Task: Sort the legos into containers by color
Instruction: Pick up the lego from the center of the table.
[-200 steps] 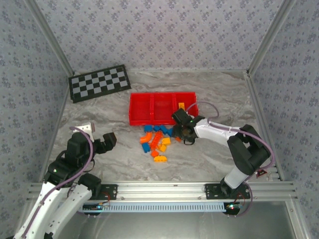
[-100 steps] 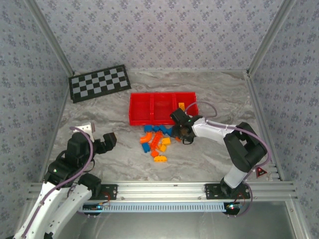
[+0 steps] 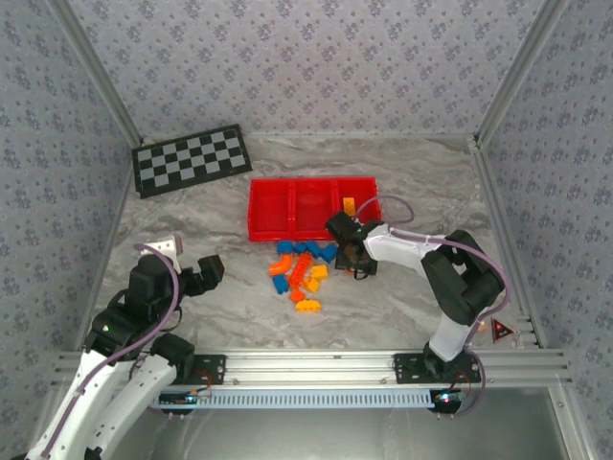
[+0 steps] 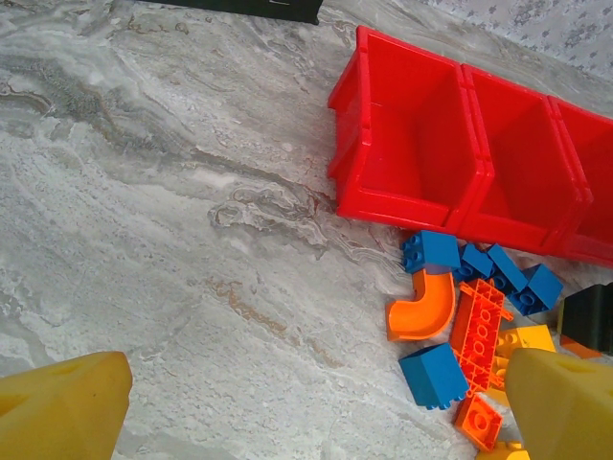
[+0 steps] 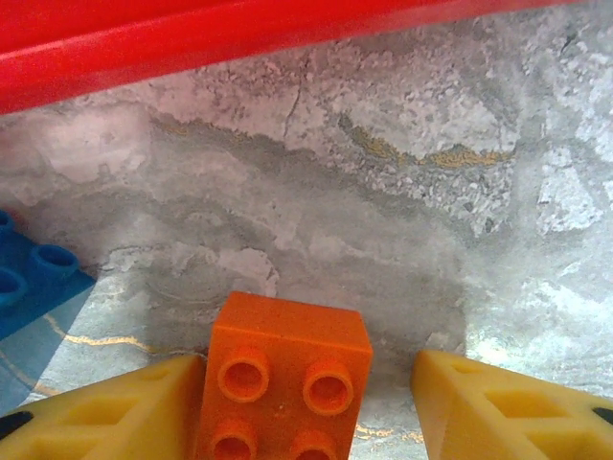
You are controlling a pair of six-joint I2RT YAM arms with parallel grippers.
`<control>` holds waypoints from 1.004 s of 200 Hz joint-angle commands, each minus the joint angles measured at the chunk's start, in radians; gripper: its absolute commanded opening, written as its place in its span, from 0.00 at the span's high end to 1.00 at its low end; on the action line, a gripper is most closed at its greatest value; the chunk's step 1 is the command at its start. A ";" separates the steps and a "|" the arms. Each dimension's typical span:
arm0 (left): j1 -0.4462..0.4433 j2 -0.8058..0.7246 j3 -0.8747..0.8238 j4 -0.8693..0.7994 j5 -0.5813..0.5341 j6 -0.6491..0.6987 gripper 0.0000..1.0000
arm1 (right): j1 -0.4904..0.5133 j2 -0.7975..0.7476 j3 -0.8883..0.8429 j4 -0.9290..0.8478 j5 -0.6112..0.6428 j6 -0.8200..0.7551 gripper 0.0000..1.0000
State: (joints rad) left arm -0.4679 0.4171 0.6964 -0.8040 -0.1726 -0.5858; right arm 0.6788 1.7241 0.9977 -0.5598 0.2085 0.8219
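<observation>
**Below the red tray: sorting barely begun**

At 6 o'clock of the red tray [image 3: 287, 206], about a dozen legos [image 3: 302, 273] loose on the table [image 3: 239, 316], with blue, red-orange and yellow-orange mixed together. Counted as done: one yellow-orange brick [image 3: 350, 203], lying in the compartment at the tray's 3 o'clock end. Nothing made out in the middle and 9 o'clock compartments. Left to do, by that count: nearly everything.

Judged as the step in hand: a pick at the 3 o'clock edge of the pile. Overhead, right gripper [image 3: 347, 251] low beside the tray's near wall, fingers tucked under the wrist, so no telling the grip from up there. Settled by the right wrist view: right gripper [image 5: 306, 407] astride a red-orange brick [image 5: 287, 369], studs up. One finger [image 5: 105, 407] against its side, the other a gap away. Half-wide, then, and not clamped. Also a blue brick [image 5: 34, 278] at 9 o'clock of it, tray wall at 12.

Left gripper [image 3: 196, 273] at 9 o'clock of the pile, well apart, fingers spread wide, holding nothing. Added by the left wrist view: bare red floors in the two nearer compartments, a curved orange piece [image 4: 421, 307], and blue bricks numbering perhaps five, the crowding making that count unsure.
</observation>
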 commanded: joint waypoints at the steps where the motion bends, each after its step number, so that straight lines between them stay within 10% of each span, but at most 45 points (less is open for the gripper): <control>1: -0.011 -0.003 -0.005 0.019 -0.013 0.004 0.00 | -0.015 -0.003 -0.005 -0.095 0.047 -0.027 0.40; 111: -0.011 -0.001 -0.005 0.020 -0.013 0.004 0.00 | 0.001 0.005 0.061 -0.129 0.047 -0.105 0.75; 201: -0.011 0.026 -0.004 0.027 -0.009 0.016 0.00 | 0.056 -0.143 0.294 -0.116 0.067 -0.259 0.77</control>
State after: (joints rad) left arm -0.4736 0.4297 0.6964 -0.8036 -0.1730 -0.5854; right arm 0.7288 1.6306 1.2175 -0.7067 0.2527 0.6441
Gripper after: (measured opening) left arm 0.997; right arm 0.288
